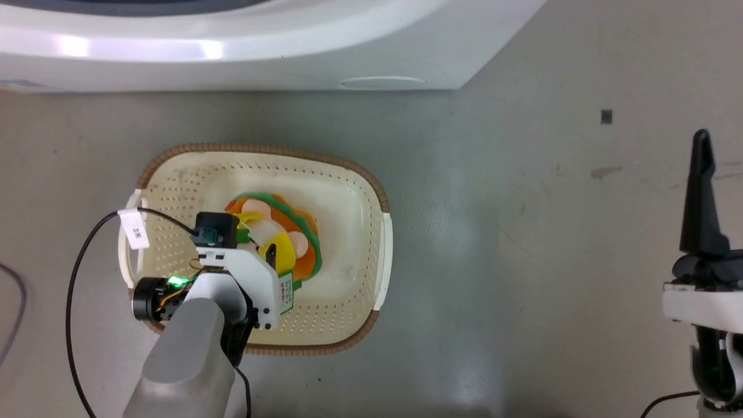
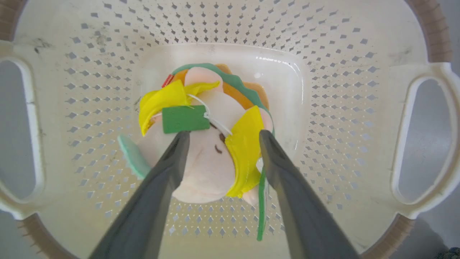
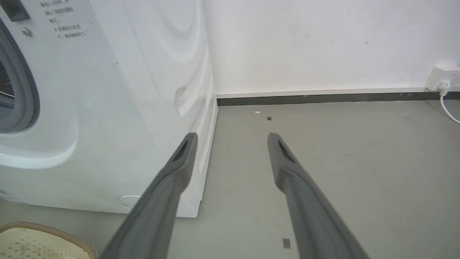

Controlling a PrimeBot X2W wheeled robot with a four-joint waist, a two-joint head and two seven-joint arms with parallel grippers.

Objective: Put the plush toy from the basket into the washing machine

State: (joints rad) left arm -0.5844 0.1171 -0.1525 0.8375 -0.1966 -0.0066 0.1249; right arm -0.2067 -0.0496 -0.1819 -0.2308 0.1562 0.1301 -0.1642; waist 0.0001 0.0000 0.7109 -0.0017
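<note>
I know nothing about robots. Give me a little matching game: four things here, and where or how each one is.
1 toy
2 left gripper
3 right gripper
4 washer

a open, over the floor
b white, beyond the basket
c lying in the basket
d open, right over the toy

Pairs: 1-c, 2-d, 3-a, 4-b

Floor (image 1: 522,232): washing machine (image 1: 290,52) at far edge; basket (image 1: 261,150) just near of it, left of centre. In basket: plush toy (image 1: 302,244), mid-bottom; left gripper (image 2: 221,138) over it. Right gripper (image 3: 231,138): well right of basket.
</note>
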